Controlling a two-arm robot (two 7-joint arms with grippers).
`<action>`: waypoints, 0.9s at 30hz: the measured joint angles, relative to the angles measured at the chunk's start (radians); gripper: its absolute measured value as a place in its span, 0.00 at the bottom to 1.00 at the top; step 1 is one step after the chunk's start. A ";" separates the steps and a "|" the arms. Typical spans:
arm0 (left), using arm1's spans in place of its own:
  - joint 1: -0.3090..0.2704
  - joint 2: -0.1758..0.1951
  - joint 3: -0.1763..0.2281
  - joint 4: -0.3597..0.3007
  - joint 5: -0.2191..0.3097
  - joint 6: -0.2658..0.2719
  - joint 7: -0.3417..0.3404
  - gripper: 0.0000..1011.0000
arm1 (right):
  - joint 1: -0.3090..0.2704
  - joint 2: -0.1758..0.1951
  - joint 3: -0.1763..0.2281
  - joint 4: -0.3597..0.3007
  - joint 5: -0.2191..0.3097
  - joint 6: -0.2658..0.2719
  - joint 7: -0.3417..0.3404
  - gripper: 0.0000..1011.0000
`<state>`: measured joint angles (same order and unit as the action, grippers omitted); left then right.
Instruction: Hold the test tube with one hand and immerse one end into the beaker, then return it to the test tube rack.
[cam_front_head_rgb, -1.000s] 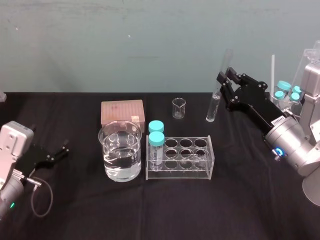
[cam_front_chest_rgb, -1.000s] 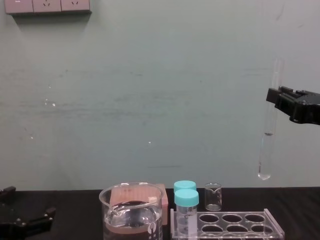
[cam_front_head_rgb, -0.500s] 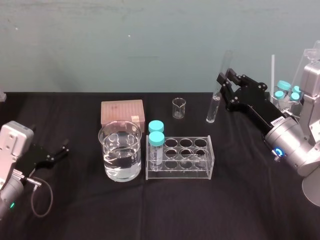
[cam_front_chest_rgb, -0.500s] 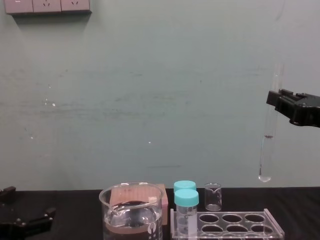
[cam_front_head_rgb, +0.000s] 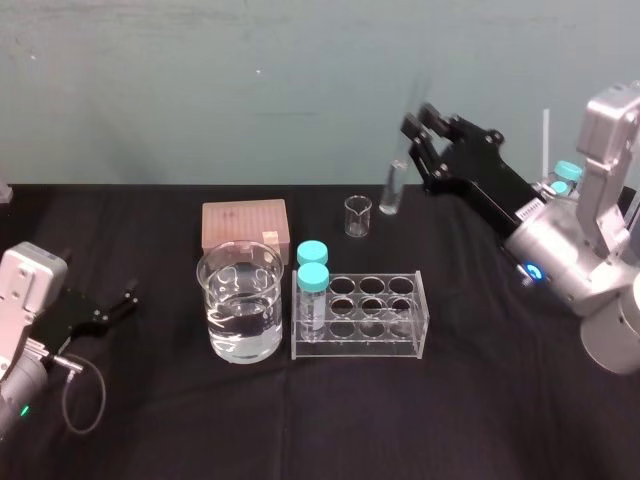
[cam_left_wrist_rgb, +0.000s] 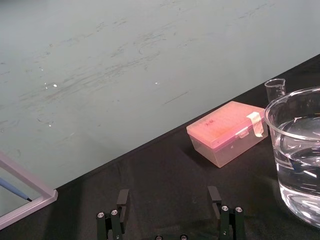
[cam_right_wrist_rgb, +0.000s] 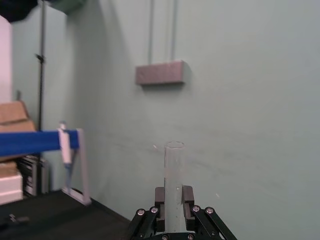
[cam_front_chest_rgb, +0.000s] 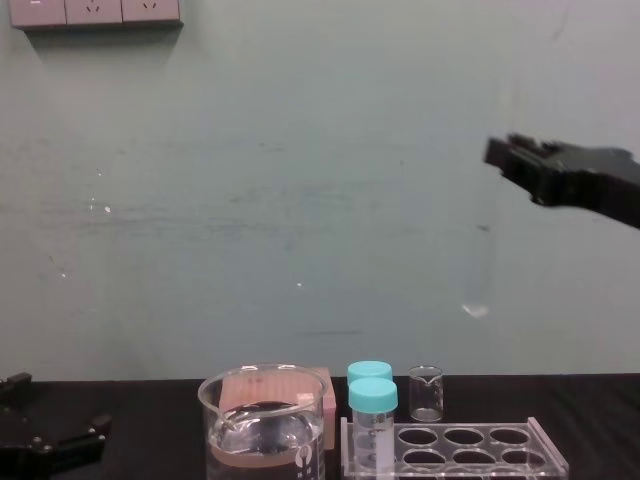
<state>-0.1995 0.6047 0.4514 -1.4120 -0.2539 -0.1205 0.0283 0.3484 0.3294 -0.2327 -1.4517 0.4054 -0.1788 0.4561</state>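
My right gripper is shut on the test tube, a thin clear glass tube held high in the air, nearly upright and slightly tilted. In the chest view the test tube hangs below the right gripper, above the right part of the test tube rack. The right wrist view shows the test tube rising between the fingers. The beaker holds clear liquid and stands left of the test tube rack. My left gripper rests open at the table's left, empty.
Two teal-capped vials stand in the rack's left holes. A tiny glass beaker and a pink tip box sit behind. More capped vials stand at the far right, behind the right arm.
My right gripper has carried the test tube to the left and higher, from beyond the rack's right end to above the rack. The left arm has not moved.
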 joint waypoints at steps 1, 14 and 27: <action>0.000 0.000 0.000 0.000 0.000 0.000 0.000 0.99 | 0.015 -0.004 -0.008 0.008 0.007 -0.006 0.016 0.21; 0.000 0.000 0.000 0.000 0.000 0.000 0.000 0.99 | 0.146 -0.075 -0.137 0.090 0.078 -0.058 0.172 0.21; 0.000 0.000 0.000 0.000 0.000 0.000 0.000 0.99 | 0.185 -0.116 -0.242 0.161 0.126 -0.053 0.257 0.21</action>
<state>-0.1995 0.6047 0.4514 -1.4119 -0.2539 -0.1205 0.0283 0.5338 0.2132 -0.4747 -1.2907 0.5317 -0.2313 0.7132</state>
